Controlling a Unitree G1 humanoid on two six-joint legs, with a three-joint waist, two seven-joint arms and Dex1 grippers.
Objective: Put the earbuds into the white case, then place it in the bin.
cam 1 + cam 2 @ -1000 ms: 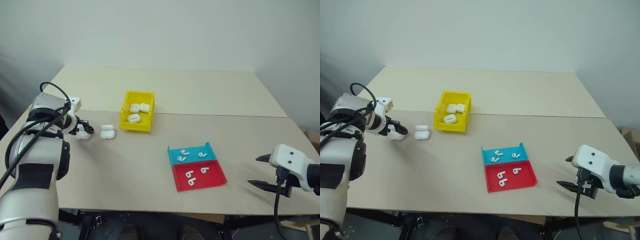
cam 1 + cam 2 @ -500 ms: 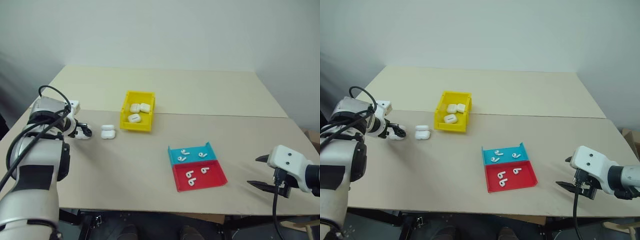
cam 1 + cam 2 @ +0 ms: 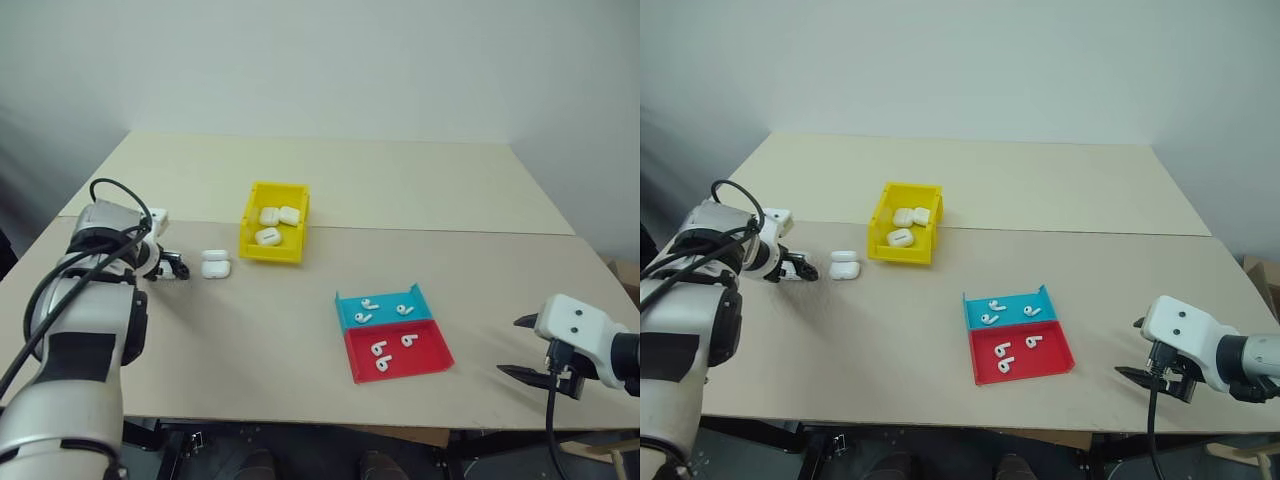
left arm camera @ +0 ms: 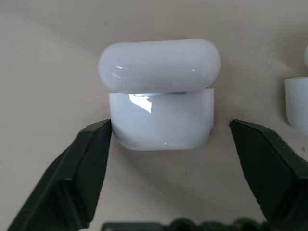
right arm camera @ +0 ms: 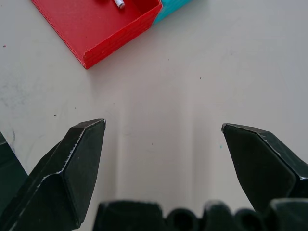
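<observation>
A white case (image 4: 161, 115) stands on the table with its lid up, between the fingers of my left gripper (image 4: 171, 124). One finger touches its side and a narrow gap remains at the other. In the head views that gripper (image 3: 172, 267) is at the table's left. A second open white case (image 3: 215, 264) sits just right of it. The yellow bin (image 3: 272, 257) holds three closed cases. Earbuds lie in the blue tray (image 3: 385, 297) and the red tray (image 3: 425, 362). My right gripper (image 3: 508, 345) hangs open and empty at the front right.
The red tray's corner (image 5: 96, 29) and a bit of the blue tray (image 5: 173, 6) lie just beyond my right gripper (image 5: 163, 126). A seam runs across the table under the bin. The table's front edge is close under the right gripper.
My left gripper has come down around the open case, its fingers still wide open. The right arm has hardly moved.
</observation>
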